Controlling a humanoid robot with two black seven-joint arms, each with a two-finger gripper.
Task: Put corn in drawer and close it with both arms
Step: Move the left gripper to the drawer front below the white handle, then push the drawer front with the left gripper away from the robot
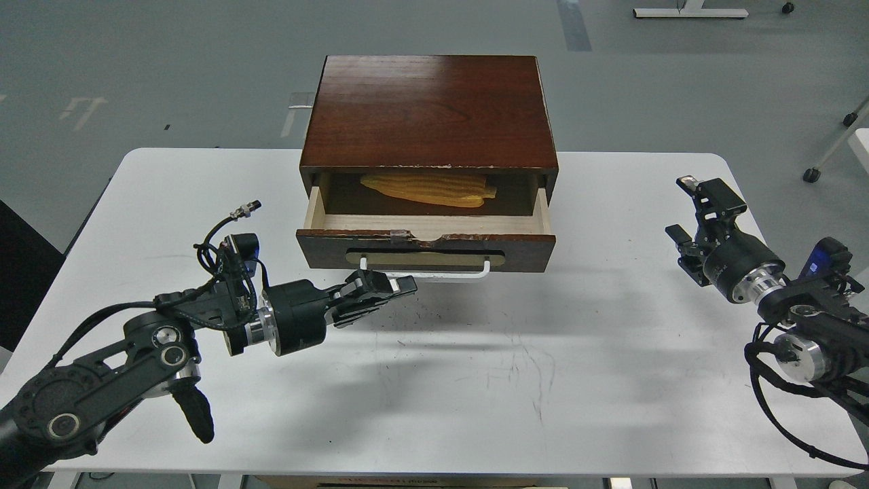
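Corn (429,189) lies inside the open drawer (426,243)
Left gripper (400,284), fingers together, points at the white handle (424,273); right gripper (687,210) hangs spread apart near the tabletop's (543,380) right edge

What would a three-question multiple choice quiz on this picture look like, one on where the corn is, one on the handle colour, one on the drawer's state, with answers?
1. Where does the corn lie?
A. On the table beside the cabinet
B. Inside the drawer
C. In the right end effector

2. What colour is the handle on the drawer front?
A. White
B. Red
C. Black

3. What state is the drawer in?
A. Fully closed
B. Removed and lying on the table
C. Pulled partly out

Answers:
1. B, the yellow cob rests on the drawer's floor, partly under the cabinet top.
2. A, a white bar runs below the beige oval plate.
3. C, the pale wood sides and the inside show behind the dark front; the left end effector is just in front of the handle, and the right end effector is off to the side.
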